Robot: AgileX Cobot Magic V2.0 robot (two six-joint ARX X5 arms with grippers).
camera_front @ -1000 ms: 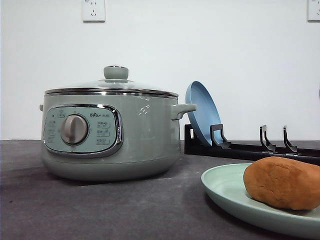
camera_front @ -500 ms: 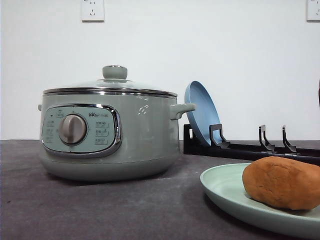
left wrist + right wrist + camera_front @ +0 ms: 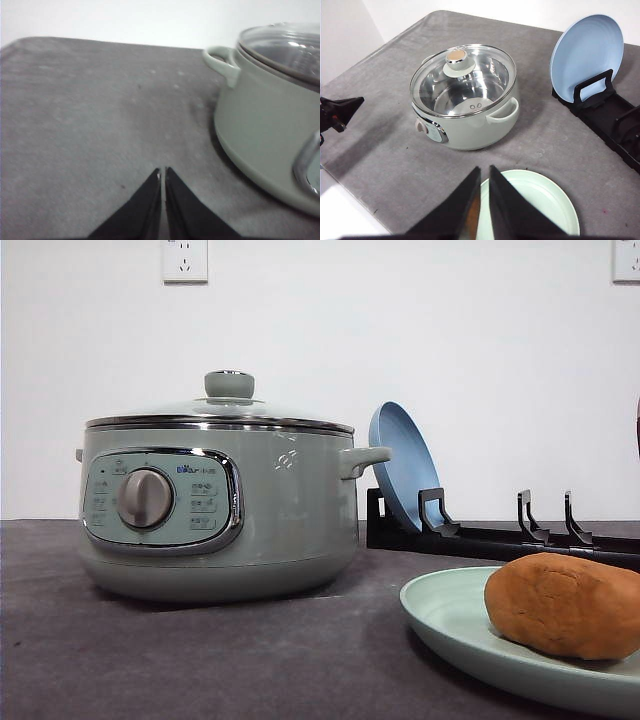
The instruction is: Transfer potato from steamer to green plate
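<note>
The orange-brown potato [image 3: 565, 605] lies on the pale green plate [image 3: 450, 615] at the front right of the table. The sage-green steamer [image 3: 220, 510] stands at the left with its glass lid on. Through that lid the steamer [image 3: 465, 100] looks bare inside. My right gripper [image 3: 485, 170] hangs shut high above the green plate [image 3: 545, 200], its fingers covering most of the potato. My left gripper [image 3: 163, 172] is shut and low over the grey cloth, with the steamer [image 3: 265, 125] to one side of it.
A blue plate [image 3: 400, 465] leans upright in a black rack [image 3: 500, 535] behind the green plate. The blue plate [image 3: 587, 55] and rack [image 3: 615, 120] stand by the table's far edge. Grey cloth stretches bare around the steamer. A white wall rises behind.
The whole front view slid a few pixels to the left a second ago. Since then the potato, plate and steamer have stayed put.
</note>
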